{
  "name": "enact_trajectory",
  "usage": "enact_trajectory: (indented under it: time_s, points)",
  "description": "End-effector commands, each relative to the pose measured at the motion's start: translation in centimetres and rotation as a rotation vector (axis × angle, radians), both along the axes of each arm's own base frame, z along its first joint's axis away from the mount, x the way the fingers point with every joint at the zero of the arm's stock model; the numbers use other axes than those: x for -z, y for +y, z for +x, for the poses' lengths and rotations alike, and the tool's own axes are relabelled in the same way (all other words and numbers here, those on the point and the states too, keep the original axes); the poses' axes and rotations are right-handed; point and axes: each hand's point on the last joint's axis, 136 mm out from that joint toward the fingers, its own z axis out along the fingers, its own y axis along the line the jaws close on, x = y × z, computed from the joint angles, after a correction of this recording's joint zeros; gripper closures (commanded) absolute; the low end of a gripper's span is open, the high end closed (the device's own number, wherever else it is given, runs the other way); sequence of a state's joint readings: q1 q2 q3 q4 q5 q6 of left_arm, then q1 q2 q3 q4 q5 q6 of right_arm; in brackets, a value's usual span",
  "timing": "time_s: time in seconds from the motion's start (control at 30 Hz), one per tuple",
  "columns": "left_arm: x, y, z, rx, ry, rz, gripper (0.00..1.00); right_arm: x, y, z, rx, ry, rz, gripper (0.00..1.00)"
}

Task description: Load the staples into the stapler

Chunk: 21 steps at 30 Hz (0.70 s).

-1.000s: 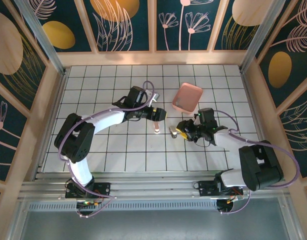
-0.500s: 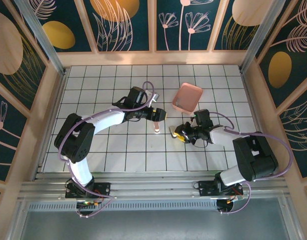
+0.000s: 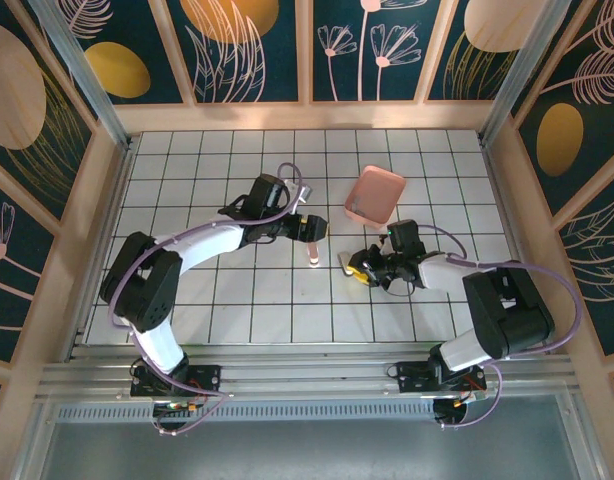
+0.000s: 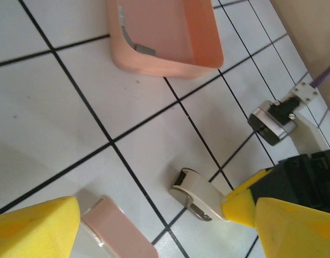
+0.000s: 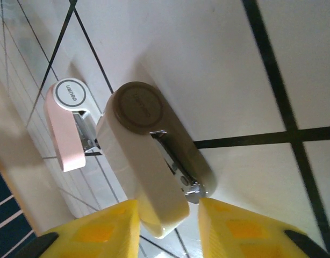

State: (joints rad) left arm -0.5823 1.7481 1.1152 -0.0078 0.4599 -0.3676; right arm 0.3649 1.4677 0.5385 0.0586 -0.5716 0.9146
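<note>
The stapler (image 3: pixel 314 257), pale pink with silver parts, stands on the white tiles just below my left gripper (image 3: pixel 312 231). In the left wrist view it (image 4: pixel 119 231) lies by the inner edge of one finger, and the left gripper (image 4: pixel 165 236) is open wide, holding nothing. A second, cream stapler (image 3: pixel 346 263) lies one tile to the right. My right gripper (image 5: pixel 167 207) is at the open front end of this cream stapler (image 5: pixel 149 166), whose arm is lifted off its base. The staples (image 4: pixel 145 49), a small silver-grey strip, lie inside the pink tray (image 4: pixel 154 64).
The salmon-pink tray (image 3: pixel 375 195) sits behind and to the right of both staplers. Wooden walls and metal posts ring the tiled floor. Open tiles lie to the left and toward the front.
My right gripper has moved down onto the cream stapler's front end and its jaws have narrowed on it. The left gripper has shifted slightly back and left above the pink stapler.
</note>
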Motion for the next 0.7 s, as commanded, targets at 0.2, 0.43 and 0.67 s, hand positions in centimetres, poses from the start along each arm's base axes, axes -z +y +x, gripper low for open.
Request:
enact_trajectory:
  time_s: [0.2,0.43,0.67]
  points:
    - [-6.9,7.4,3.8,-0.358,-0.271,0.047,0.06,-6.0,-2.8,4.2,0.032,-0.260,-0.200,0.50]
    - [-10.5,18.8,3.8,-0.766,-0.482,0.189,0.01,-10.3,-8.5,7.7,0.160,-0.501,-0.366,0.35]
    - [-11.2,30.2,0.5,-1.138,-0.679,0.309,0.01,-12.4,-16.6,10.1,0.369,-0.779,-0.566,0.01]
